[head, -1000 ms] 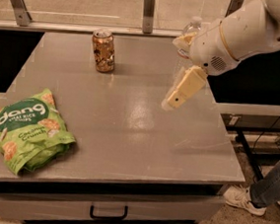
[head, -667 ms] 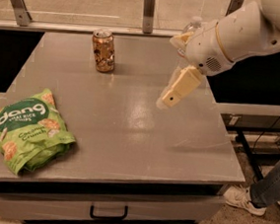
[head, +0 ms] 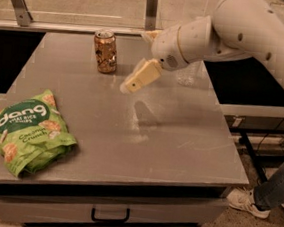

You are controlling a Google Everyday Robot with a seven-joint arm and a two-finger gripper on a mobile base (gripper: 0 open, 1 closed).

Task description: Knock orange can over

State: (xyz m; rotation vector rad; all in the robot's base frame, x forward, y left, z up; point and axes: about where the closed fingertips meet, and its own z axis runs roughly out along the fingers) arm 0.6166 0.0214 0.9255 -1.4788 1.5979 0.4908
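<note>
The orange can (head: 105, 50) stands upright at the back of the grey table (head: 179, 139), left of centre. It is orange-gold with a dark and white speckled pattern and a silver top. My gripper (head: 134, 82) hangs well above the table, a short way to the right of the can and slightly nearer the front, apart from it. The white arm reaches in from the upper right.
A green Dang rice-chip bag (head: 26, 130) lies at the table's front left. A clear plastic bottle (head: 187, 74) stands behind the arm, mostly hidden. A railing runs behind the table. A person's leg and shoe (head: 254, 199) are at the lower right.
The gripper and arm have moved left across the table, closing most of the gap to the can. The can and bag have not moved.
</note>
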